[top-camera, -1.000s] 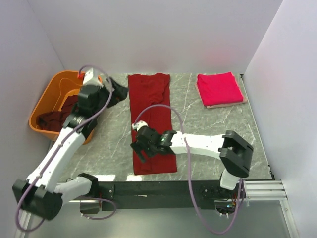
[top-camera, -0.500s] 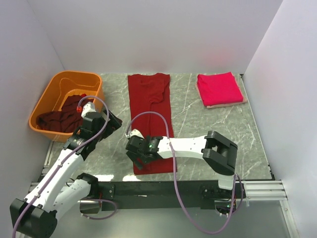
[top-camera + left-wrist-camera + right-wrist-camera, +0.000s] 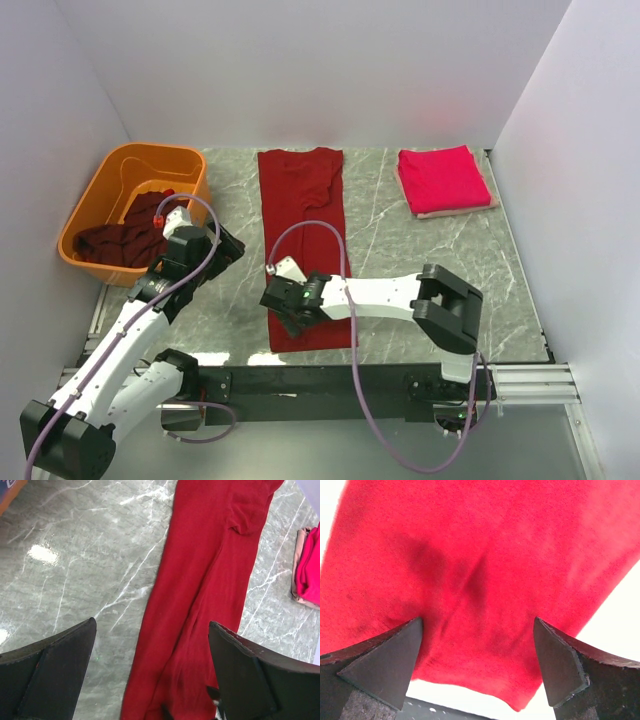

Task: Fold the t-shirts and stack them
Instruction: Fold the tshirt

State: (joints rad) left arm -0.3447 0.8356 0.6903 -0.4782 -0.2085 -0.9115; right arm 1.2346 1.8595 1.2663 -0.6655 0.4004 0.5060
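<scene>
Step in hand: folding the maroon t-shirt (image 3: 305,220). It lies on the table (image 3: 430,260) as a long narrow strip, already folded lengthwise, running from the far edge to the near edge. The right gripper (image 3: 476,622) sits low over the strip's near end, jaws wide with cloth between them, nothing pinched; I can't tell if it touches. The left gripper (image 3: 152,622) hangs over bare table just left of the strip, also wide and holding nothing. A pink folded shirt (image 3: 443,180) lies at the far right, well apart. More dark shirts (image 3: 120,240) lie in the orange tub (image 3: 130,160) on the left. Likely next: pinch the near hem at both corners and carry it toward the collar, which means bringing the left gripper over to the hem.
</scene>
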